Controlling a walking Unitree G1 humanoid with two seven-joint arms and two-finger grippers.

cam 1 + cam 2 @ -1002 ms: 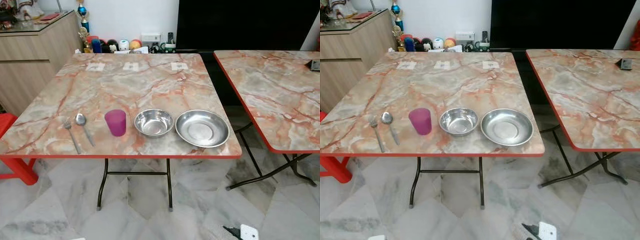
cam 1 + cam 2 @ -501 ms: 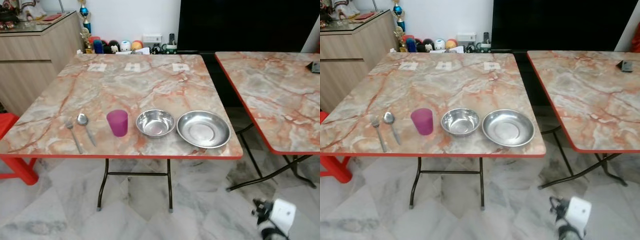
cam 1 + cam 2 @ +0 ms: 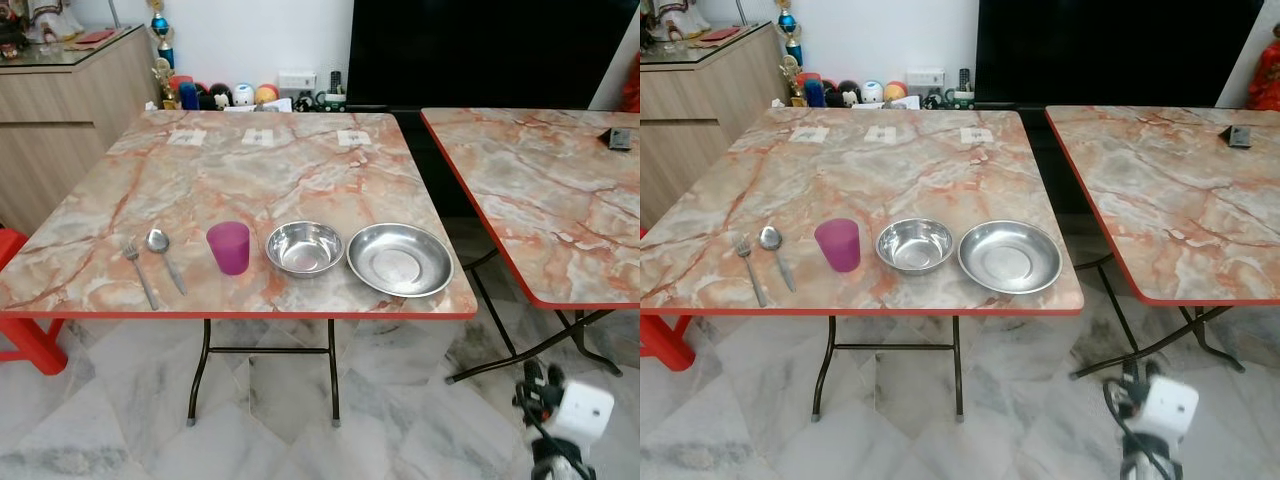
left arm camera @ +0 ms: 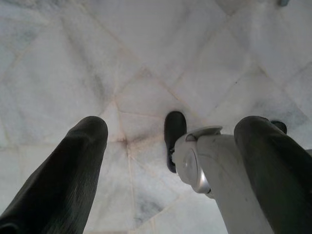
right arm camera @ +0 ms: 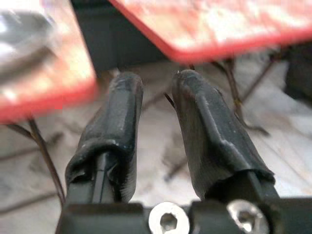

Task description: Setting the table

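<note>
Along the near edge of the marble table [image 3: 250, 170] lies a row of tableware: a fork [image 3: 139, 272] at the far left, a spoon [image 3: 165, 257] just beside it, then a purple cup [image 3: 229, 247] standing upright, a steel bowl [image 3: 304, 247] and, at the right end, a wide steel plate [image 3: 400, 259] just beside the bowl. Three small paper labels [image 3: 263, 137] sit near the far edge. A second marble table [image 3: 540, 190] stands to the right, apart from the first, with a small dark thing [image 3: 620, 138] on it. The right gripper [image 5: 155, 109] is low at the near right over the floor, its black fingers [image 5: 114, 126] close together with a narrow gap, grasping nothing. The left gripper [image 4: 170, 141] hangs over the pale floor tiles [image 4: 146, 48], fingers spread wide and released
</note>
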